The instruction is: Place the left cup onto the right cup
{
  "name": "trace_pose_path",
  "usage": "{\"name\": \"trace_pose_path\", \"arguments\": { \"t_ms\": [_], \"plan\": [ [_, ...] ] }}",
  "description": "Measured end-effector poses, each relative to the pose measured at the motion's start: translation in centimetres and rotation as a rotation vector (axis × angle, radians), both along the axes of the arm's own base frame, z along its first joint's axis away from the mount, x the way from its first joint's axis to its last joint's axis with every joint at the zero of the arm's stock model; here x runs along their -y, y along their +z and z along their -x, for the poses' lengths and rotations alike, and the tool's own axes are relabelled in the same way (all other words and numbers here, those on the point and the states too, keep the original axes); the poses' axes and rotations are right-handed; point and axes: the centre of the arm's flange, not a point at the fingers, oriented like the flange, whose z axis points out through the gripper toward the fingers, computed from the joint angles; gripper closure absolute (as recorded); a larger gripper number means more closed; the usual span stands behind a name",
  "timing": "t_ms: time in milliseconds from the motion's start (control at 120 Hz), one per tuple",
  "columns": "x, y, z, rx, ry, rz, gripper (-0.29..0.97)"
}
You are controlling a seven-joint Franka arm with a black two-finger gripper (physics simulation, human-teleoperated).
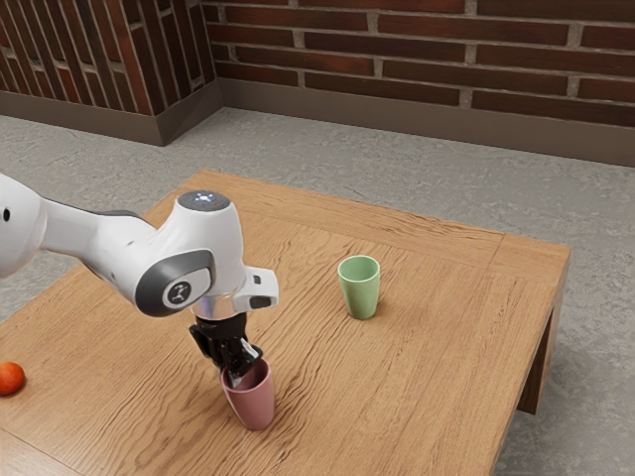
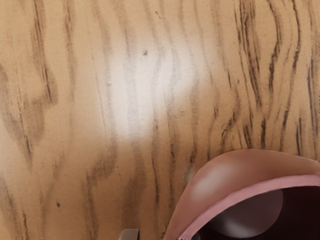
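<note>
A pink cup (image 1: 253, 400) stands on the table, leaning slightly toward the exterior view's left. My gripper (image 1: 238, 369) comes down on its rim, with one finger inside the cup and one outside, still open around the wall. In the wrist view the pink cup (image 2: 235, 187) lies right under my hand, with its dark inside showing, and a grey fingertip (image 2: 130, 233) sits just outside the rim. A green cup (image 1: 359, 287) stands upright and alone farther back, toward the exterior view's right.
The wooden table (image 1: 427, 377) runs on in front of the pink cup. A small orange ball (image 1: 10, 378) lies at the exterior view's far left. Bare wood separates the two cups.
</note>
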Motion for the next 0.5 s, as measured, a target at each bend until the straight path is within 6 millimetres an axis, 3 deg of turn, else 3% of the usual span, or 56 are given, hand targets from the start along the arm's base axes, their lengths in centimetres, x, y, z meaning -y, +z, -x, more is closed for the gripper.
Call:
{"name": "trace_pose_path", "arguments": {
  "t_ms": [283, 367, 500],
  "plan": [
    [0.4, 1.3, -1.0, 0.031, 0.006, 0.002, 0.76],
    [0.7, 3.3, -2.4, 0.060, 0.010, 0.006, 0.77],
    [1.0, 8.4, -5.7, 0.112, 0.024, 0.011, 0.78]
  ]
}}
